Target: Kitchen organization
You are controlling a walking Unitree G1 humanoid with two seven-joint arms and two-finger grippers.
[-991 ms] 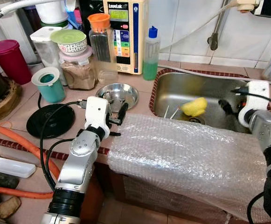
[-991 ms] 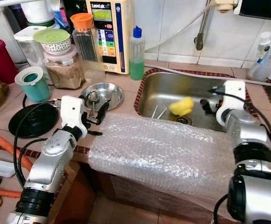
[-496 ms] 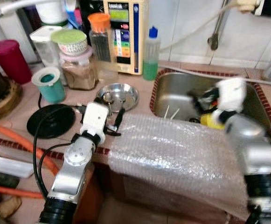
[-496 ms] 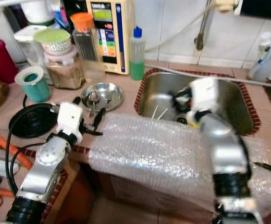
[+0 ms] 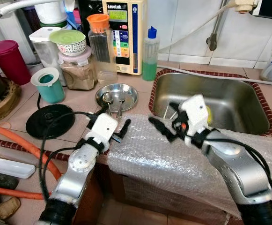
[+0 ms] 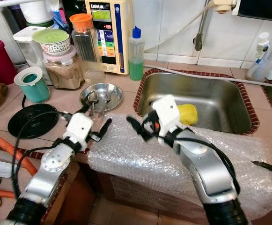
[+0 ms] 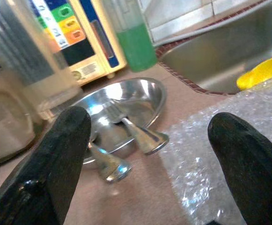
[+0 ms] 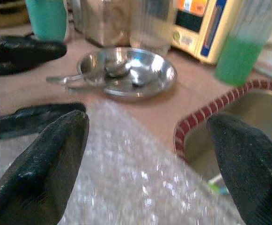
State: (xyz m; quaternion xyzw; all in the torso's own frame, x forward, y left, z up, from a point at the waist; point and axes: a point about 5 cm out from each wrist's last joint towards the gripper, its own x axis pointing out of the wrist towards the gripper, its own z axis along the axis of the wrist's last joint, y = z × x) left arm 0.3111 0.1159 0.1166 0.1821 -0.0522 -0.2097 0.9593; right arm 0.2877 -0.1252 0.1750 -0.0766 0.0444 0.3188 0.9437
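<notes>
Both grippers hover with fingers spread wide and hold nothing: the left gripper [image 5: 118,127] at the left edge of the bubble wrap [image 5: 192,159] draped over the counter front, the right gripper [image 5: 166,123] above the wrap, facing it. Just beyond sits a steel dish [image 5: 117,96] holding a spoon and a fork, beside the sink [image 5: 229,101] with a yellow sponge [image 6: 187,113].

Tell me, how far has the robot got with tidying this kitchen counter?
Little looks done: the bubble wrap still drapes the counter edge, a spoon and a fork sit in the steel dish, and a yellow sponge lies in the sink. In hand: nothing, though the left gripper and right gripper hover open over the wrap. Jars and bottles still crowd the back.
</notes>
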